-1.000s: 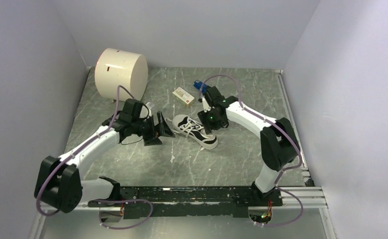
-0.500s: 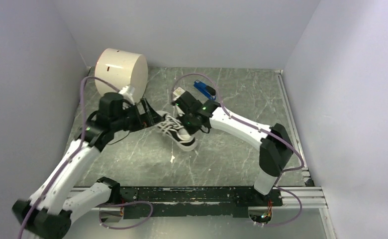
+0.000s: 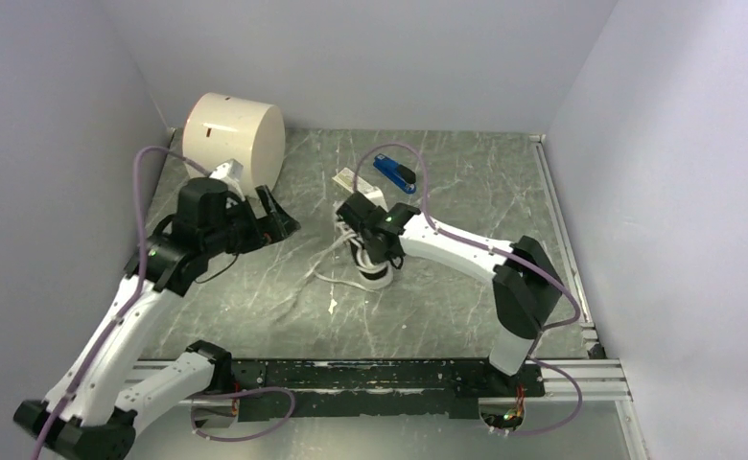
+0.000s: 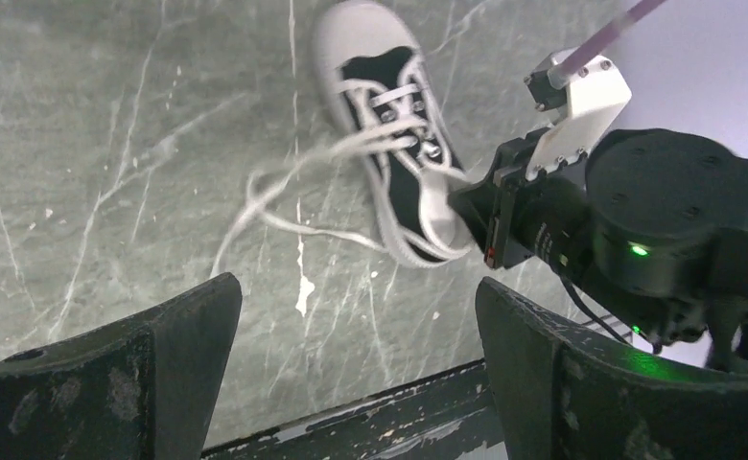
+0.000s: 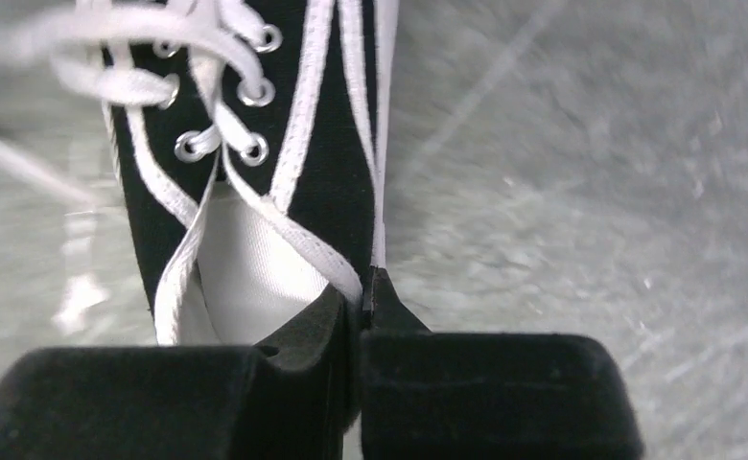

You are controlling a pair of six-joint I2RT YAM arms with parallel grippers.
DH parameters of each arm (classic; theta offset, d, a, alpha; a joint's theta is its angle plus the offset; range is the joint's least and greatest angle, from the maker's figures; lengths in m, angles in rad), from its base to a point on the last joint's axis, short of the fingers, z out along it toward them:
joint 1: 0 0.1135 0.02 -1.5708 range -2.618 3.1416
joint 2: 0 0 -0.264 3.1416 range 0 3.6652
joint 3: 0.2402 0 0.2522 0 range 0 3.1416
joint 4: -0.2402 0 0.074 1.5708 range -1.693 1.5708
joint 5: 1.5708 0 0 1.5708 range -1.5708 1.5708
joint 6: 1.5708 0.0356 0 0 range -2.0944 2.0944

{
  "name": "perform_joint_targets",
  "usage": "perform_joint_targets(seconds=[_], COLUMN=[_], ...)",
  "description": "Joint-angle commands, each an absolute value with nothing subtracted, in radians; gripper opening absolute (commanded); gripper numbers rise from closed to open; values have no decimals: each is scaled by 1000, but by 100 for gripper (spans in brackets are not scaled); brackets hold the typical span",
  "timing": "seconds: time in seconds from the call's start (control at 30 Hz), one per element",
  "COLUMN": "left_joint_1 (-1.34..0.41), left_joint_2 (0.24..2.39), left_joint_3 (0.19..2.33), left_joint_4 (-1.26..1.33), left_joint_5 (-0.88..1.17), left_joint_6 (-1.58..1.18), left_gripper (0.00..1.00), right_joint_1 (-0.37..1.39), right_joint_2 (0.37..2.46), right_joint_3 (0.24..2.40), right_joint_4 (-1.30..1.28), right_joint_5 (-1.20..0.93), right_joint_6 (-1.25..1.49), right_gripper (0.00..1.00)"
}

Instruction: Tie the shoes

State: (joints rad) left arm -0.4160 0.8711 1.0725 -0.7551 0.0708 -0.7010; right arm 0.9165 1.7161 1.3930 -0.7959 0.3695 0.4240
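The right gripper [image 5: 362, 305] pinches the light shoe's [image 5: 337, 182] soft collar. The left gripper [image 4: 356, 316] gapes empty, apart from the shoe. The limp laces [image 4: 289, 182] probably need pinching mid-strand.

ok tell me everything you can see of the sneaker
The sneaker is a small low-top: black canvas with white stripes, white toe cap and sole, metal eyelets. It is held upper-side up just over the grey marbled table. Its white laces are untied, trailing loose over the table. The right gripper is shut on its collar edge near the heel.
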Motion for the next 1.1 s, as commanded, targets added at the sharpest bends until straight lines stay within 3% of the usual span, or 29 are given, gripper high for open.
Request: perform_joint_targets(seconds=[0.0,0.13,0.27,0.37,0.4,0.63,0.73,0.93,1.07], left_joint_1=[-419,-419,-425,-450,-460,-458,-418,-291,-284], left_joint_2=[954,1053,1204,1339,1391,1543,1486,1306,1259], left_joint_3=[1031,932,842,891,927,1111,1058,927,929], left_joint_4=[-716,-557,-382,-375,-401,-596,-605,-633,-656], left_joint_5=[181,364,541,529,499,316,304,261,244], left_joint_6=[-666,-674,-698,-632,-594,-398,-416,-444,-413], left_gripper=[97,96,92,92,92,89,91,94,93], right_joint_1=[847,789,685,669,669,701,780,925,936], right_joint_2=[1717,1719,1709,1701,1696,1635,1626,1769,1864], right_joint_3=[1275,1217,1174,1140,1129,1250,1302,1346,1345], right_joint_4=[-753,-700,-631,-582,-570,-756,-745,-563,-514], right_joint_5=[515,558,469,386,356,323,263,-55,-72], right_joint_6=[535,437,320,252,237,199,131,22,26], right_gripper=[0,0,0,0,3,60,70,71,66])
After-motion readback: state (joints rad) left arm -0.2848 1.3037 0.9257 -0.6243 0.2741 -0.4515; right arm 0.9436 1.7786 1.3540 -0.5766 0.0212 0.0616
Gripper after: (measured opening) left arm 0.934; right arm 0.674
